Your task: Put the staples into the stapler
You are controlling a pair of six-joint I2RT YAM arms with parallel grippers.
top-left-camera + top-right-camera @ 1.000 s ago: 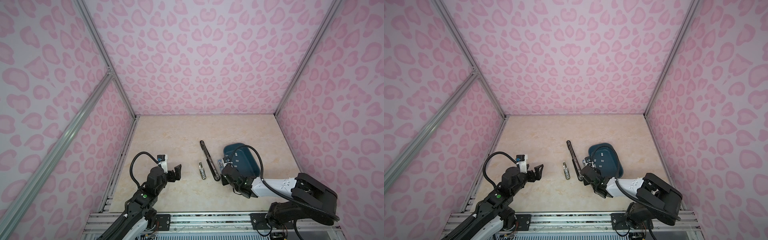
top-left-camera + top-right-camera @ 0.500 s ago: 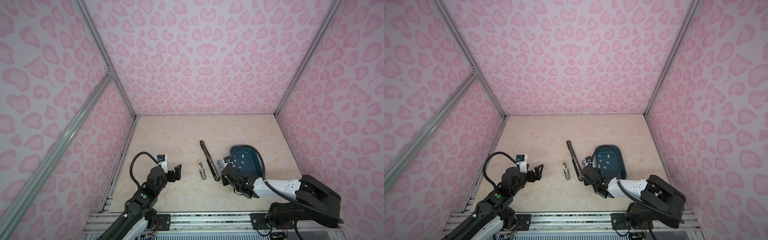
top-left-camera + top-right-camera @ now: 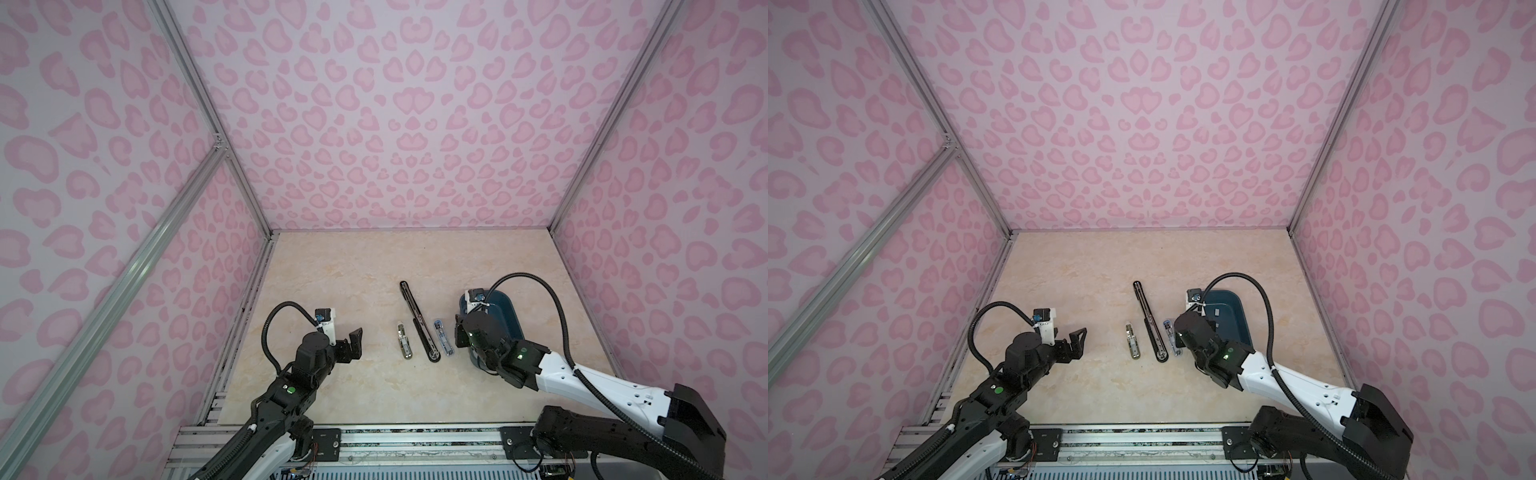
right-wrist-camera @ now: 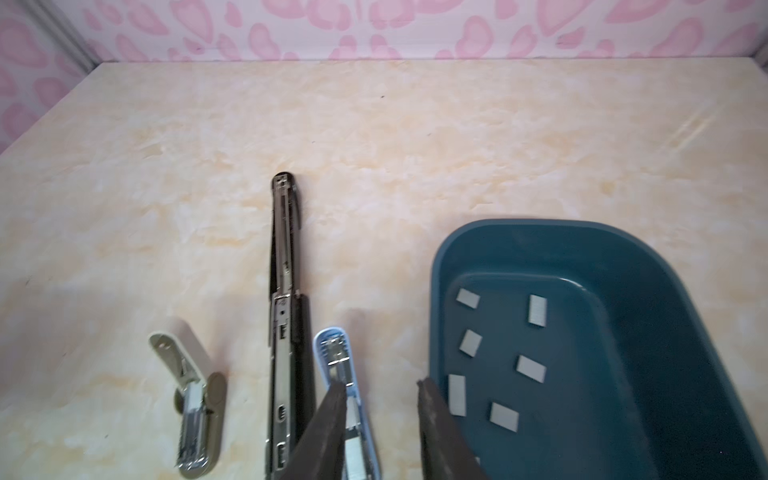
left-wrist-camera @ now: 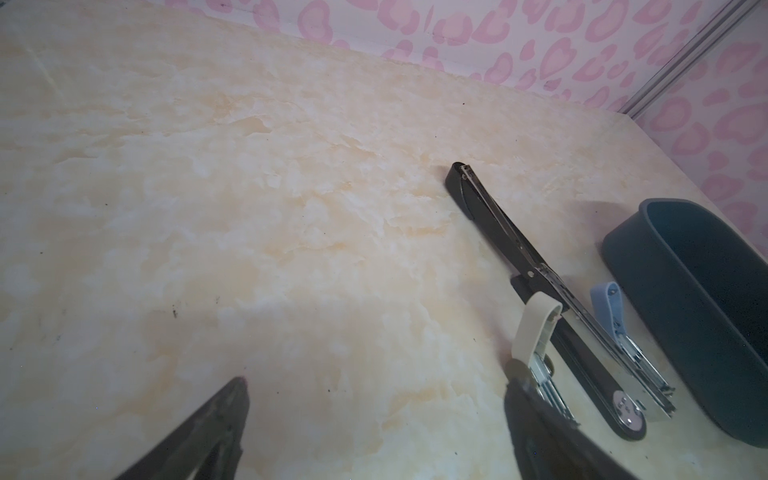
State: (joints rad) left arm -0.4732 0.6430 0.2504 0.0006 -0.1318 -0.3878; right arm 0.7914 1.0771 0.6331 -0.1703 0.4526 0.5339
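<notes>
right gripper [image 4: 381, 384] hangs well above the surface [image 4: 374, 145], over the narrow place between the blue stapler [image 4: 336, 357] and the dark teal tray [image 4: 432, 291]. its jaws stand apart and i see nothing between them; one finger covers the near part of the blue stapler, the second is over the tray rim. left gripper [image 5: 374, 382] is also wide apart and empty, above bare surface, well apart from the work.

the staples [image 4: 530, 368] lie loose on the bottom of the tray, at least six strips in the right wrist view, none touching another. a pale strip seems to lie also in the open channel of the blue stapler, just by the finger, but i cannot tell if it sits fully down. the long black stapler [image 4: 284, 291] and the cream stapler [image 4: 187, 357] lie open beside it.

i judge that loading the blue stapler is the step in hand. to do it well, the strip should lie flat and straight in the channel, legs downward, before the top is closed. if one more strip is needed, better to take one far from the tray wall, pinch it across the short side and lift it level, because such thin strip can tilt or break.
</notes>
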